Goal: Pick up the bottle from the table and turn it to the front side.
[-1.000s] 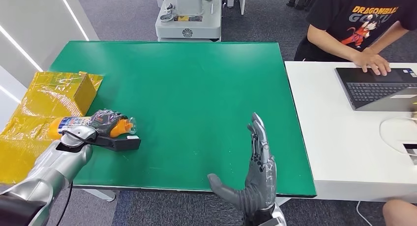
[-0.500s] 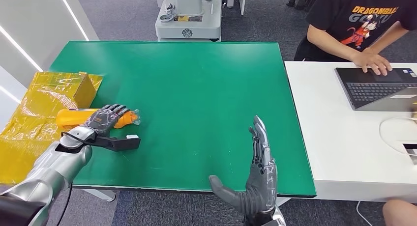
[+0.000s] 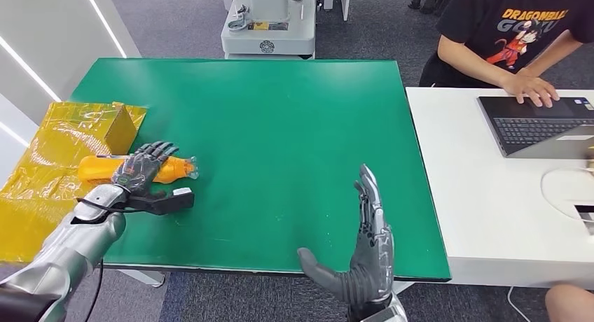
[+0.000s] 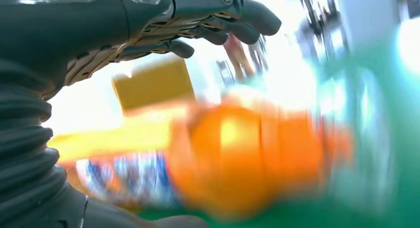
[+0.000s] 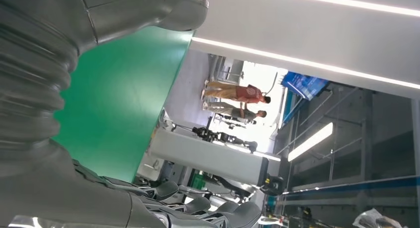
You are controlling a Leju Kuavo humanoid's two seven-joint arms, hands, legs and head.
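An orange bottle lies on its side near the left edge of the green table, its clear cap end pointing right. My left hand hovers over its middle with the fingers spread, gripping nothing. In the left wrist view the blurred bottle lies under the raised fingers, with a gap between them; a blue and white label shows low on its side. My right hand stands open and flat, edge up, at the table's front edge, holding nothing.
Crumpled yellow wrapping and a yellow box lie just left of the bottle. A white desk with a laptop adjoins the table on the right, where a person sits. A white machine base stands behind.
My left hand was open over the bottle a second ago. It has since drawn back slightly. The bottle lies on the table, its label no longer facing up.
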